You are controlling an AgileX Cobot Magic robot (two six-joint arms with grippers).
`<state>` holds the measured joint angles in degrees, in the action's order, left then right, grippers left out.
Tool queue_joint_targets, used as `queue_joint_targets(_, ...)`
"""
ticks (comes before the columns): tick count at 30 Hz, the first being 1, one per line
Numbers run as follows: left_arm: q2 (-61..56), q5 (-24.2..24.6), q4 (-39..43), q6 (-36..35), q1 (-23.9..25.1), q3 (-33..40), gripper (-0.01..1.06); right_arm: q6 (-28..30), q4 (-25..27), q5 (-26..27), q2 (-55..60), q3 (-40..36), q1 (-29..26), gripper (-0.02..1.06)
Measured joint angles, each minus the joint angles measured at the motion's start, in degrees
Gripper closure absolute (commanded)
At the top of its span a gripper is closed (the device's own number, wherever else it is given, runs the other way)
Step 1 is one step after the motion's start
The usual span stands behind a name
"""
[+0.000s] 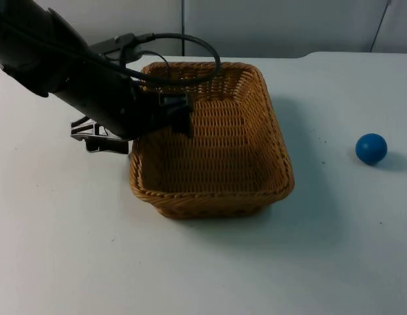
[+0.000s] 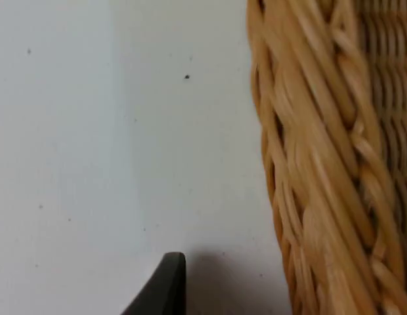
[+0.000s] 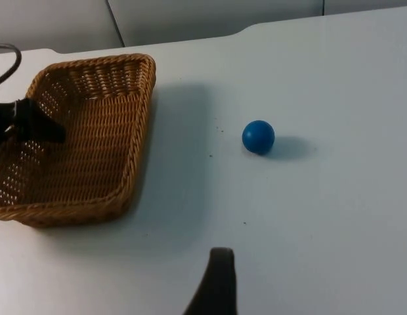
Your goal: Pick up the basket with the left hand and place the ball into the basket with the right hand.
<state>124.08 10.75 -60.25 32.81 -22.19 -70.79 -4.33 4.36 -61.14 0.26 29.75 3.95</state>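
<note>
A tan wicker basket (image 1: pixel 277 141) stands on the white table, left of centre. My left gripper (image 1: pixel 139 133) is down at the basket's left rim, open, with one finger inside the basket and the other outside. In the left wrist view the outer fingertip (image 2: pixel 165 285) stands on the table side, a gap away from the woven rim (image 2: pixel 308 164). A blue ball (image 1: pixel 371 148) lies by itself at the right of the table. My right gripper (image 3: pixel 216 285) waits back from the ball (image 3: pixel 258 136), with the basket (image 3: pixel 134 118) further off beside it.
The grey partition wall (image 1: pixel 269 26) closes the table's far edge. White table top (image 1: pixel 321 249) stretches between the basket and the ball and along the near side.
</note>
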Motion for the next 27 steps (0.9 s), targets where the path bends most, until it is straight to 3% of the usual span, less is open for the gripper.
queue_joint_targets(4, 0.15, -0.67, 0.13, -1.25, -0.92, 0.0, 0.04, 0.0, 0.0, 0.0, 0.0, 0.0, 0.0, 0.3)
queue_joint_targets(7, 0.29, -0.8, 0.13, -1.57, -1.15, 0.0, 0.1, 0.0, 0.0, 0.0, 0.0, 0.0, 0.0, 0.3)
queue_joint_targets(8, 0.33, -0.8, 0.13, -1.57, -1.15, 0.0, 0.2, 0.0, 0.0, 0.0, 0.0, 0.0, 0.0, 0.3)
queue_joint_targets(10, 0.42, -0.8, 0.13, -1.83, -1.15, 0.0, 0.53, 0.0, 0.0, 0.0, 0.0, 0.0, 0.0, 0.3)
queue_joint_targets(11, 0.42, -0.8, 0.25, -2.38, -1.15, 0.0, 0.53, 0.0, 0.0, 0.0, 0.0, 0.0, 0.0, 0.3)
queue_joint_targets(13, 0.54, -0.8, 0.25, -3.69, -1.15, 0.0, 0.95, 0.0, 0.0, 0.0, 0.0, 0.0, 0.0, 0.3)
queue_joint_targets(14, 0.55, -0.7, 0.25, -4.93, -1.15, -0.11, 1.05, 0.0, 0.0, 0.0, 0.0, 0.0, 0.0, 0.3)
queue_joint_targets(27, 0.1, 1.42, 0.38, -8.68, -1.15, -0.35, 1.05, -0.11, 0.0, -0.16, 0.0, 0.0, 0.0, 0.3)
